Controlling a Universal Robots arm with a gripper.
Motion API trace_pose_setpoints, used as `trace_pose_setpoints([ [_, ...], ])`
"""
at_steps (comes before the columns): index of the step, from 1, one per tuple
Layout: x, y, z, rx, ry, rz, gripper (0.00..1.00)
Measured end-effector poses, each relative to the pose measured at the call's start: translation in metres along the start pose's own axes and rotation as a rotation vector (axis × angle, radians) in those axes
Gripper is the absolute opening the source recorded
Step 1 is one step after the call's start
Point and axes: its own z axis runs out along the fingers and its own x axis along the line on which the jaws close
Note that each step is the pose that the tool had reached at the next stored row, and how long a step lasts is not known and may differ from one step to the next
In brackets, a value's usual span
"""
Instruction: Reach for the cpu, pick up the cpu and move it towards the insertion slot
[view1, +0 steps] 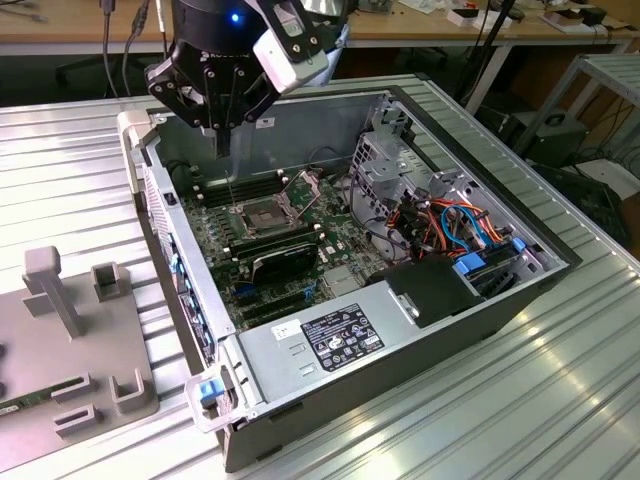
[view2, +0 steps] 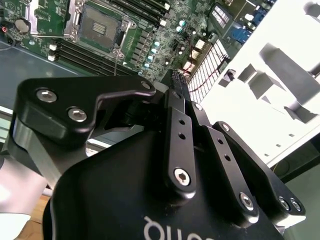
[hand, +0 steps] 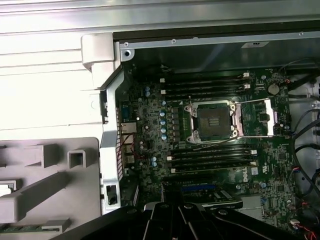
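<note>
My black claw hangs tips-down over the open black-and-grey metal computer case. My two fingers are drawn together with no gap I can see. The thin, pale cpu is not pinched between them; where else it lies, I cannot tell.

Clear air separates my tips from the green motherboard below. Nearest underneath run the long black memory slots. Just past them sits the insertion slot, a square silver-framed socket with a dark centre. Its thin wire lever sticks up at the corner nearest me, and its hinged metal bracket is flung open on the far side. The room straight above the socket is open.

Toward the exterior view's right, a grey perforated drive cage and orange and blue cables crowd the case. Beyond the case wall on the exterior view's left, a grey moulded fixture tray lies on the ribbed aluminium table.
</note>
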Motion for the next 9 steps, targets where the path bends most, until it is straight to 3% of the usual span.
trace_pose_setpoints([
  [9,0.0060,-0.0005,-0.0001,0.0000,0.0001,0.000,0.11],
])
